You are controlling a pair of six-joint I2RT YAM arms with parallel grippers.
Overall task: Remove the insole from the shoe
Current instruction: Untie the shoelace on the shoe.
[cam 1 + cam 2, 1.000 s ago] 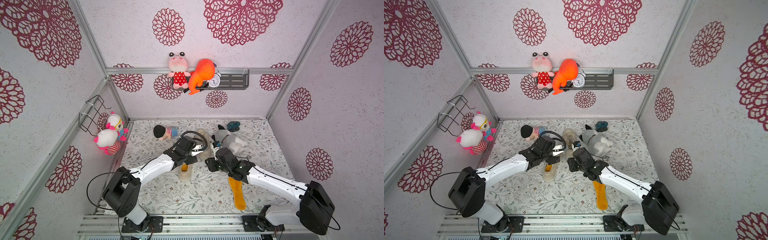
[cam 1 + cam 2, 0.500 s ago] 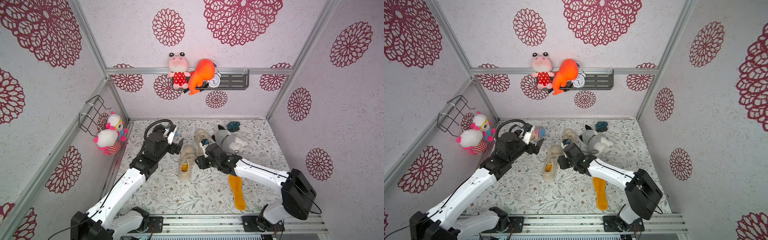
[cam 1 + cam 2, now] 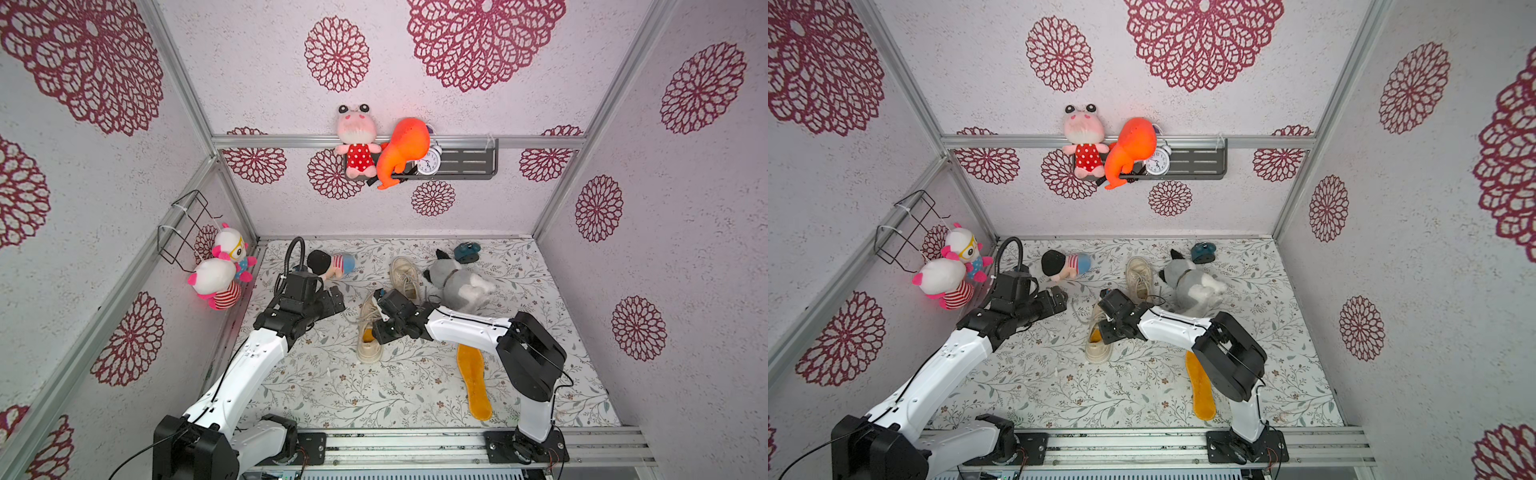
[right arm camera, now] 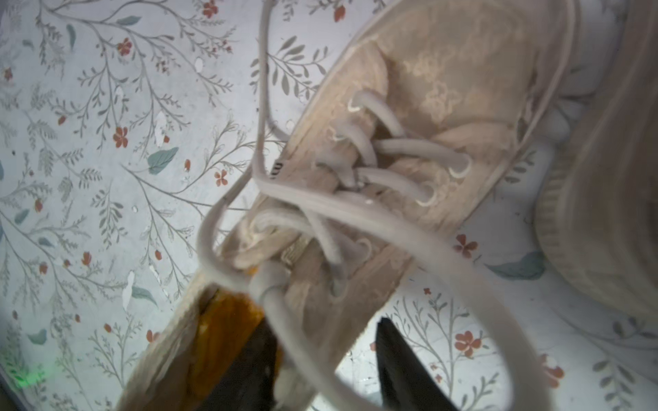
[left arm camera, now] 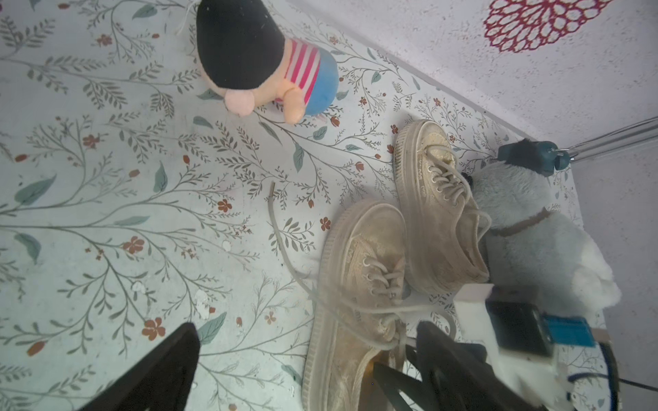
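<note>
My right arm point(image 3: 465, 328) was folded at the elbow and lay low over the floral table point(image 3: 332, 395), with my right pincer point(image 3: 380, 330) tipped down at the heel opening of the beige shoe point(image 3: 368, 347). One finger point(image 4: 245, 359) rested on the orange insole point(image 4: 220, 320) inside the shoe, and the other stood outside its side wall. I could not tell whether the jaws pinched. My left arm point(image 3: 257, 357) was stretched forward, with my left pincer point(image 5: 306, 327) spread wide and empty near the shoe.
</note>
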